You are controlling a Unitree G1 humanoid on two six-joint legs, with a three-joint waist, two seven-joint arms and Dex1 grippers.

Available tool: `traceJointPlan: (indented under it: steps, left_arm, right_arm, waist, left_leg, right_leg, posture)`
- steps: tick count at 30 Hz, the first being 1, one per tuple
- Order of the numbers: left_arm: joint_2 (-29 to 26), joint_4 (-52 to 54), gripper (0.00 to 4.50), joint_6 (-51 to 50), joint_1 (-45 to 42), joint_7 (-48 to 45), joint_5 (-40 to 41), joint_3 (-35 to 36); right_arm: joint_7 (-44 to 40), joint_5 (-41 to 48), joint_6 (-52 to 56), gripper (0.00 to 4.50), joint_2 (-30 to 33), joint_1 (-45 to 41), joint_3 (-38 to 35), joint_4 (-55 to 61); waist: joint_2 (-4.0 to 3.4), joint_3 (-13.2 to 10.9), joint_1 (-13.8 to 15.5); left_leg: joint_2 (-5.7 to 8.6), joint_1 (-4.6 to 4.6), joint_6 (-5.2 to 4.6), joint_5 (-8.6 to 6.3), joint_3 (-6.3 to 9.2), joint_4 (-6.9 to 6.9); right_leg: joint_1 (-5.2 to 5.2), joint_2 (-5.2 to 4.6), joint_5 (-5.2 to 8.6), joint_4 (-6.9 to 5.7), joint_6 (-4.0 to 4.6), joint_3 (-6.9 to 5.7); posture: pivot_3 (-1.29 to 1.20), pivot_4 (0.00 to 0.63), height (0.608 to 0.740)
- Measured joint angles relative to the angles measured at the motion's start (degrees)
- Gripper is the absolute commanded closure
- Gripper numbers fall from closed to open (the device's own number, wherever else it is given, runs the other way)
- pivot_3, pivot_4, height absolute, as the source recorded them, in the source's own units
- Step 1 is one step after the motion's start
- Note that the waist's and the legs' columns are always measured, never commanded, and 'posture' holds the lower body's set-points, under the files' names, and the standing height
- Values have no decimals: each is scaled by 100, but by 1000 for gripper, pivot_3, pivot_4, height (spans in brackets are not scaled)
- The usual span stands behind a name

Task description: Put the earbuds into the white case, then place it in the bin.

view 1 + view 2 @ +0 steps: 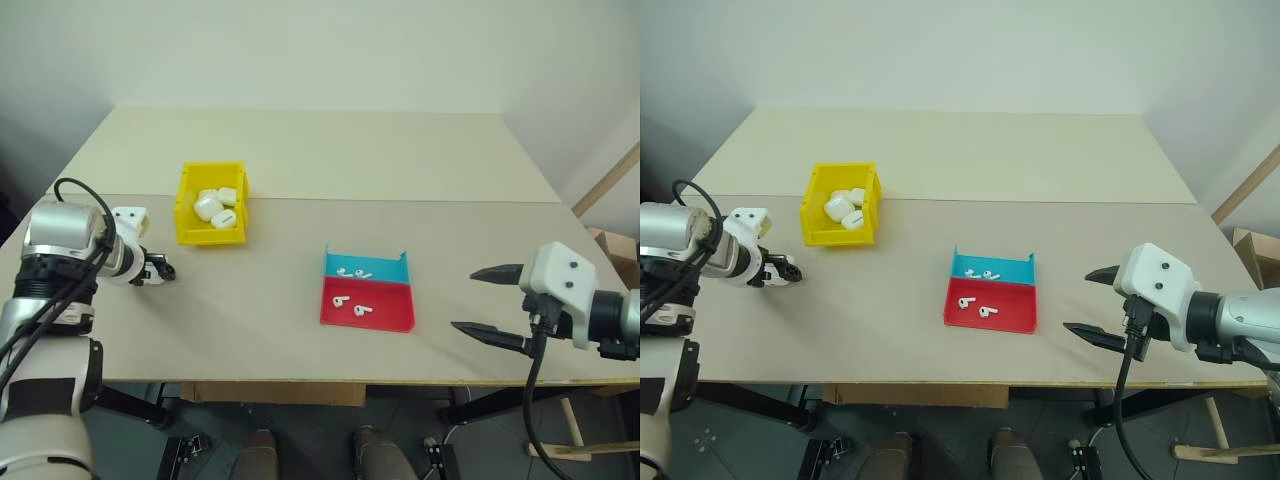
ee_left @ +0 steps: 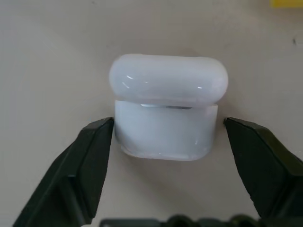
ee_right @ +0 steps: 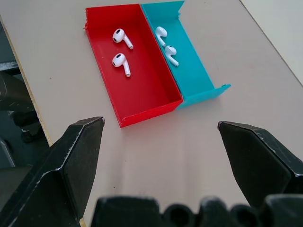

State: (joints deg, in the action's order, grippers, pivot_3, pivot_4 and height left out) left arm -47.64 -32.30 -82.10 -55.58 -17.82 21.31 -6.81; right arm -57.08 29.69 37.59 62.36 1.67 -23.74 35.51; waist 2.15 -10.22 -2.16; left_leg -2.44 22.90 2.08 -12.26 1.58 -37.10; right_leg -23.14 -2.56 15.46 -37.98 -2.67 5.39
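The white case (image 2: 165, 94) rests on the tan table with its lid slightly ajar. My left gripper (image 2: 168, 124) is closing on its lower half, the black fingers (image 2: 90, 156) at its two sides. From the head, that left gripper (image 1: 160, 270) is low over the table just left of and nearer than the yellow bin (image 1: 190, 200). Earbuds (image 3: 122, 38) lie in the red half of a tray, and two more earbuds (image 3: 170, 53) in its blue half. My right gripper (image 1: 472, 299) hangs open to the right of the tray, holding nothing.
Several white cases (image 1: 215, 207) lie inside the yellow bin. The red and blue tray (image 1: 385, 318) sits mid-table toward the front edge. A seam crosses the table (image 1: 400, 150) behind the bin. A wooden frame (image 1: 610, 180) stands off the table's right side.
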Motion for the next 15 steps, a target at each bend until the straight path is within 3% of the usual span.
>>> traceJointPlan:
  steps: [1, 10, 15]
  left_arm:
    - [6, -25, 1739, 5, -3, -14, -34, -2]
    - [25, -37, 1737, 91, 18, -122, -177, -47]
    - [-395, 922, 1737, -57, 442, -558, -154, -253]
  right_arm:
    - [16, -7, 10, 0, 0, 1, 0, 4]
    - [85, -11, 76, 0, 0, 90, 0, 71]
    - [92, -13, 77, 0, 0, 88, -2, 83]
  waist:
    - [-2, 3, -3]
    - [-12, 21, -11]
    - [-3, 15, -56]
  left_leg:
    - [0, -2, 0, 0, 0, 0]
    - [0, -5, 0, 0, 0, 0]
    - [-5, 14, 0, 0, 1, 1]
  right_leg:
    - [1, 0, 0, -1, 0, 0]
    - [3, 1, 1, -4, -2, 1]
    - [-14, 5, 1, 0, -1, 2]
  posture:
    - [0, 150, 740]
    - [0, 150, 740]
    - [0, 150, 740]
